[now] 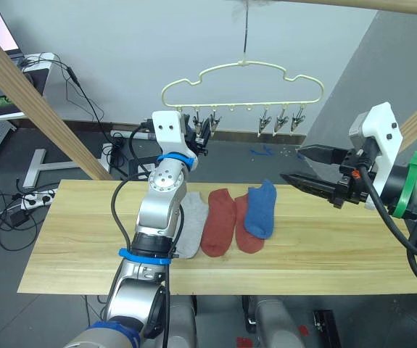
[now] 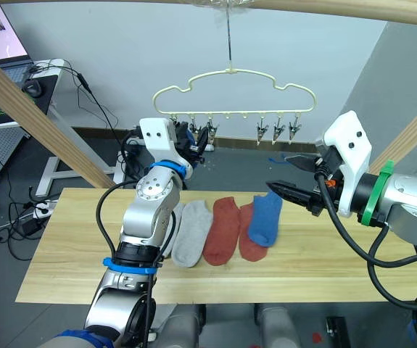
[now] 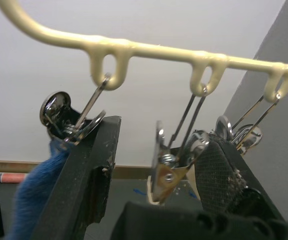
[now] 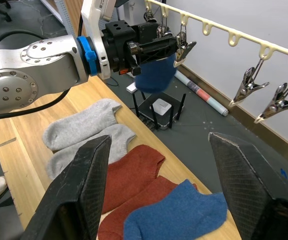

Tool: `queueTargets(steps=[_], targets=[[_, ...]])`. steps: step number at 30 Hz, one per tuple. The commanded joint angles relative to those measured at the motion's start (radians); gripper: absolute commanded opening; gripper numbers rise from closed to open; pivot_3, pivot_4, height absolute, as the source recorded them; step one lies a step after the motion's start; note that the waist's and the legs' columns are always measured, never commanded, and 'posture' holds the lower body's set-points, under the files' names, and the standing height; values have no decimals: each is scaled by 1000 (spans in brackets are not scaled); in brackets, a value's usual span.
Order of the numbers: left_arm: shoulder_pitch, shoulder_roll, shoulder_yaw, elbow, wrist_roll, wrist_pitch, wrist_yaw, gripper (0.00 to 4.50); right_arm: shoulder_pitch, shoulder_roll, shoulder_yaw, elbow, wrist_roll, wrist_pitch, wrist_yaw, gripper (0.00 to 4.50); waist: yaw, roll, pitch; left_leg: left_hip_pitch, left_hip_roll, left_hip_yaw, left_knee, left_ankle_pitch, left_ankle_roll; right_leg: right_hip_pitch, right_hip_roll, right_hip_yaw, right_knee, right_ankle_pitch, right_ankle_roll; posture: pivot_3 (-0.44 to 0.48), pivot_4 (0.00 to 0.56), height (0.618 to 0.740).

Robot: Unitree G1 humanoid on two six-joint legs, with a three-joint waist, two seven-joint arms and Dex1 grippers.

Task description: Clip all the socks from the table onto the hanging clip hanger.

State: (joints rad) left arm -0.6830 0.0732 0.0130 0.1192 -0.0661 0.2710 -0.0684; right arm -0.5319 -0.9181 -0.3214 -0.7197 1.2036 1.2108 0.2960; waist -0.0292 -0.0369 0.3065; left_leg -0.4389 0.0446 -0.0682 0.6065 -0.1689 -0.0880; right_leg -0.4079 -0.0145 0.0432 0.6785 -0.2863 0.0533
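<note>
Grey floor and pale wall behind a light wooden desk (image 1: pixel 324 254), with slanted wooden beams (image 1: pixel 34 101) framing both sides.

Hanging above the desk's far edge: cream clip hanger (image 1: pixel 243 78) with a wavy outline and a row of metal clips (image 1: pixel 281 119) beneath. Laid side by side on the desk: two grey socks (image 2: pixel 190 232), two rust-red socks (image 2: pixel 223 228), one blue sock (image 2: pixel 266 217) overlapping the red pair at the right end. Second blue sock (image 4: pixel 155 74) dangling at the hanger's left end, seen clearly from the right wrist, mostly masked by the arm in the head views.

Raised to the hanger's left clips: left gripper (image 3: pixel 156 165), fingers parted around a metal clip (image 3: pixel 171 167), the blue sock's fabric just beside its left finger, under the neighbouring clip. Seen up close from the left wrist only: clip wires threaded through the hanger's loops.

Hovering over the desk's right half, near the blue sock's far end: right gripper (image 1: pixel 306 167), fingers spread wide, holding nothing.
</note>
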Motion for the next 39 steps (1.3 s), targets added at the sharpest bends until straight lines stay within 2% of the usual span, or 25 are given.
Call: queueTargets(steps=[1, 18, 19, 22, 24, 27, 35, 39], targets=[[-25, -16, -4, -24, 4, -19, 10, 2572, 6, -19, -15, -14, 25, -29, -15, 3225, 0, 0, 0, 0, 0, 0, 0, 0, 0, 0, 0, 0, 0, 0, 0, -54, 307, 740], [-42, -26, -6, -32, 5, 6, 19, 2572, 29, -48, -6, -13, 71, -65, -58, 3225, -1, 0, 0, -1, 0, 0, 0, 0, 0, 0, 0, 0, 0, 0, 1, -57, 309, 740], [-42, -25, -5, -33, 5, 5, 19, 2182, 31, -50, -5, -13, 74, -68, -60, 3277, -1, 0, 0, -1, 0, 0, 0, 0, 0, 0, 0, 0, 0, 0, 1, -57, 309, 740], [-43, -24, -3, -34, 4, 6, 19, 1473, 34, -56, -2, -12, 81, -77, -66, 3277, -1, 0, 0, -1, 0, 0, 0, 0, 0, 0, 0, 0, 0, 0, 1, -57, 309, 740], [-43, -22, -1, -36, 4, 6, 19, 841, 37, -59, -1, -12, 86, -81, -69, 3277, -1, 0, 0, -1, 0, 0, 0, 0, 0, 0, 0, 0, 0, 0, 1, -57, 309, 740], [-46, -19, 3, -34, 1, 6, 18, 276, 38, -60, 6, -9, 86, -88, -73, 3277, -1, 0, 0, -1, 0, 0, 0, 0, 0, 0, 0, 0, 0, 0, 1, -53, 310, 740], [-61, -8, 43, -66, -84, 131, -35, 251, 91, -29, 99, 15, 20, -83, -110, 3277, -1, 0, 0, -1, 0, 0, 0, 0, 0, 0, 0, 0, 0, 0, 1, -43, 306, 740], [-94, 16, 85, -105, -187, 304, -88, 251, 145, 20, 216, 86, -104, -76, -135, 4152, -1, 0, 0, 0, 0, 0, 0, 0, 0, 0, 0, 0, 0, 0, 1, -27, 303, 740]])
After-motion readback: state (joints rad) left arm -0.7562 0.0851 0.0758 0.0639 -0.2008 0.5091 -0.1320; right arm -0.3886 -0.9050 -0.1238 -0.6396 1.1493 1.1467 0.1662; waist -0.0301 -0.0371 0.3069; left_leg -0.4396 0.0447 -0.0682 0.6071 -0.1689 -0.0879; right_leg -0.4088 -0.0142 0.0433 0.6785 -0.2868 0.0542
